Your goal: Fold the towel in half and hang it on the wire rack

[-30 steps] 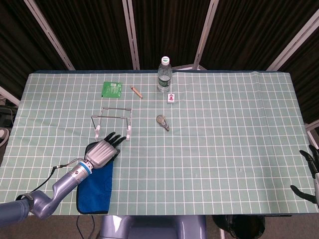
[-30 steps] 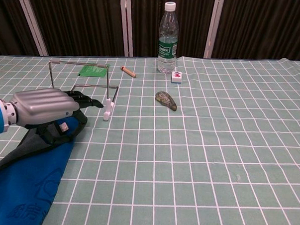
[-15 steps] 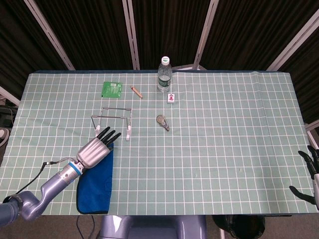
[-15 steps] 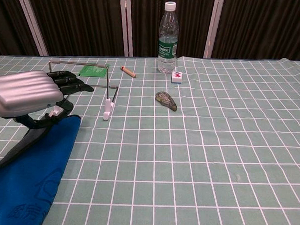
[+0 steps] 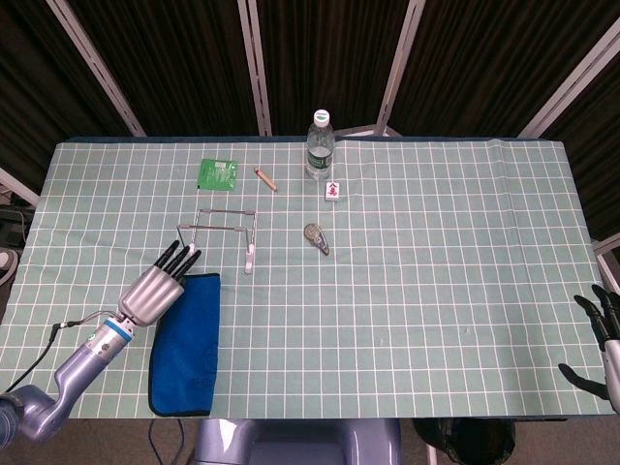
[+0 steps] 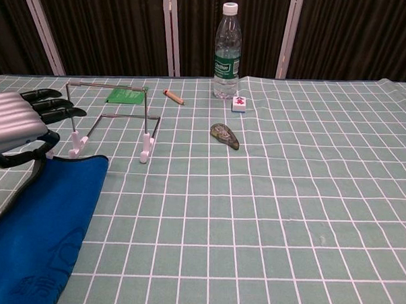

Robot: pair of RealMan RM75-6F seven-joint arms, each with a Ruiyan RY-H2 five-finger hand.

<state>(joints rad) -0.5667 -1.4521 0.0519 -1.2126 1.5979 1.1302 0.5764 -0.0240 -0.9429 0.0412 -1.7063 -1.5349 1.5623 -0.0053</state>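
Folded blue cloth towel point(image 5: 184, 341) lies on the green gridded worktop point(image 5: 436, 271), long axis running near to far, just right of the left hand point(image 5: 155, 288), which hovers empty, fingers extended. Thin wire rack point(image 5: 221, 234) stands just beyond. Right hand point(image 5: 603, 334) far off, empty, fingers apart.

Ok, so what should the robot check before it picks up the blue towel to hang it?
1. Towel folded in half: ok, it looks like a narrow doubled strip.
2. Left hand free: ok, fingers straight, beside the towel, holding nothing.
3. Wire rack upright: ok, standing just beyond the towel.
4. Rack bars bare: ok, nothing hangs there.
5. Right hand ready: cannot tell, it sits at the table's right edge, barely showing.
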